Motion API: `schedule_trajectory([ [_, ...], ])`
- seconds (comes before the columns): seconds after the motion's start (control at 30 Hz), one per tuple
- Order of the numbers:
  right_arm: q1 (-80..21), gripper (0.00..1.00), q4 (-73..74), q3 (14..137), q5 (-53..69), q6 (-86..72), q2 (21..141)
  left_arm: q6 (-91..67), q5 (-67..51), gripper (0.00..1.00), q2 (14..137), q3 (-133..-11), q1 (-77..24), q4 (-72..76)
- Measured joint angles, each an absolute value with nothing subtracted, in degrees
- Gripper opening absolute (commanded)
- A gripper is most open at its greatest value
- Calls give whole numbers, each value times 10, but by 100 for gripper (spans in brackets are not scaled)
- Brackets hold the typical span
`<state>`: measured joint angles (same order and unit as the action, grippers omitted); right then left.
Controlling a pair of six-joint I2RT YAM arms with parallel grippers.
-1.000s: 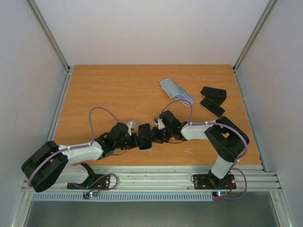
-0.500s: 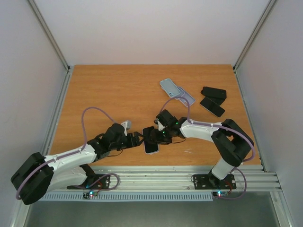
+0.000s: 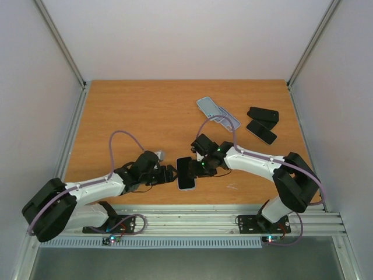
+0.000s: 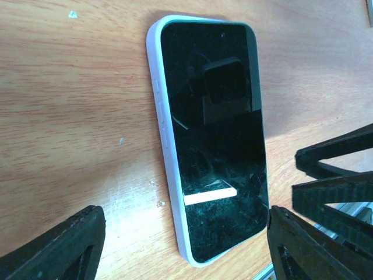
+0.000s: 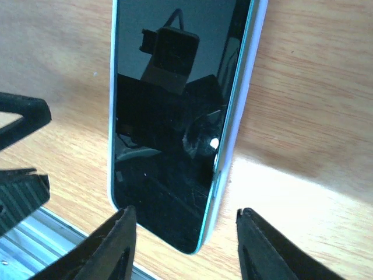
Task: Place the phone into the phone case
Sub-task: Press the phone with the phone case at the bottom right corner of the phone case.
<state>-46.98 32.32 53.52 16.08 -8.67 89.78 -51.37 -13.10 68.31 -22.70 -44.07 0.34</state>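
Note:
The phone (image 3: 186,173), black screen up, lies flat on the table near the front edge, seated in a pale blue phone case (image 4: 166,140) whose rim frames it. In the left wrist view the phone (image 4: 210,134) has its near end between the fingers of my left gripper (image 4: 180,236), which is open wide and not gripping. From the other side, my right gripper (image 5: 183,227) is open over the same end of the phone (image 5: 175,116), its fingers apart from the case edge (image 5: 242,105). In the top view the left gripper (image 3: 169,174) and right gripper (image 3: 197,168) flank the phone.
At the back right lie a light blue phone case (image 3: 209,107) overlapping a lavender one (image 3: 229,122), and two black phones or cases (image 3: 263,114) (image 3: 261,132). The table's metal front rail (image 3: 192,213) runs just below the phone.
A second ago the phone lay flat on the table between both grippers. Now it still lies flat on the table, and the right gripper has opened off it.

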Motion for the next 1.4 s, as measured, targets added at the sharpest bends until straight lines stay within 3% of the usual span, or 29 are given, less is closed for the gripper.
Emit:
schedule_trajectory([
  [0.17,-470,28,338,531,153,-79,886,-509,-143,67,706,-235,-441,4],
  [0.67,-476,1,289,479,192,-98,900,-520,-168,48,752,-237,-444,29],
  [1.0,-478,1,281,485,206,-103,916,-536,-182,39,770,-230,-447,67],
  [1.4,-509,1,363,569,156,-99,984,-553,-189,40,771,-209,-448,101],
])
